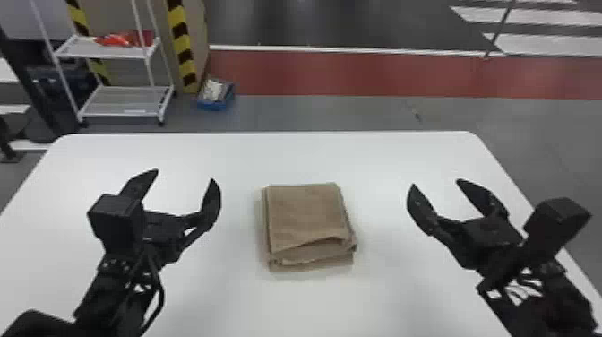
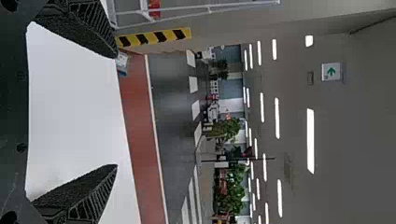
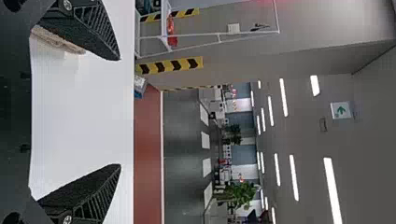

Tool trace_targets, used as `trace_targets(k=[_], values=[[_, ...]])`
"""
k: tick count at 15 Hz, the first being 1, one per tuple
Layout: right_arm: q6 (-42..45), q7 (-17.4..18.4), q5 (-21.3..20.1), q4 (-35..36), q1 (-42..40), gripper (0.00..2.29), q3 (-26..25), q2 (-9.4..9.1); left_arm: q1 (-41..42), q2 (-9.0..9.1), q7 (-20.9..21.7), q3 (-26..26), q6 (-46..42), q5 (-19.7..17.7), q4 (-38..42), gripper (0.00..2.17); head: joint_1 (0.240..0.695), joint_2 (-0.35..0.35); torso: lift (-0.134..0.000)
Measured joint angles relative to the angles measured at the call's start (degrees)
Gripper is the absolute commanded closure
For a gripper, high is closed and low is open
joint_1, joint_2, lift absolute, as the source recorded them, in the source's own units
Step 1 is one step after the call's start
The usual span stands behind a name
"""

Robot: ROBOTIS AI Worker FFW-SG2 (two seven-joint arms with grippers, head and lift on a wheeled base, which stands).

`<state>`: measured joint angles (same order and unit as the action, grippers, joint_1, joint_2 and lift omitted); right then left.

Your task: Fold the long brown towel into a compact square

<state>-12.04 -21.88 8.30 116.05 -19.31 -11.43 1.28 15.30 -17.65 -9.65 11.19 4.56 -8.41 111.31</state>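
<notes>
Folded brown towel (image 1: 307, 215) lies at centre frame in the head view, edges slightly uneven. Left gripper (image 1: 184, 175), centre-left, and right gripper (image 1: 435, 183), centre-right, stand wide and empty, presumably clear because folding appears complete.

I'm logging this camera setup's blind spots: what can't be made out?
Inner layers of the towel: head view, covered by its top layer.
Part of the towel: right wrist view, behind the right claw.
Near edge of the table: head view, cut off below.
Red items on the cart: head view, too blurred.
</notes>
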Motion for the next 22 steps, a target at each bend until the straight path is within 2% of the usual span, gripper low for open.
trace_targets(k=[3,5,10,15,22], values=[[-4.9,0.8,1.7,5.7,-5.6,0.08,-0.1,-0.93,4.3,0.79,-0.5,-2.3,-0.1,0.7,1.7,0.04,0.695,-0.044,-0.123],[-4.8,3.2,3.8,7.3,-8.9,0.09,-0.1,-0.99,6.8,0.97,-0.7,-4.2,0.0,-0.1,2.6,0.04,0.695,-0.025,-0.123],[2.2,3.9,6.5,7.9,-13.0,0.09,-0.1,-0.55,7.8,1.56,-1.4,-4.3,4.0,0.5,7.9,0.04,0.695,-0.035,-0.123],[9.0,3.6,8.2,9.2,-16.8,0.09,-0.7,0.05,8.6,0.70,-3.5,-3.3,6.4,2.1,11.6,0.04,0.695,-0.055,-0.123],[12.2,3.0,8.5,9.8,-18.2,0.09,-0.7,0.11,10.5,0.25,-4.0,-3.7,-0.5,0.4,10.5,0.05,0.695,-0.054,-0.123]])
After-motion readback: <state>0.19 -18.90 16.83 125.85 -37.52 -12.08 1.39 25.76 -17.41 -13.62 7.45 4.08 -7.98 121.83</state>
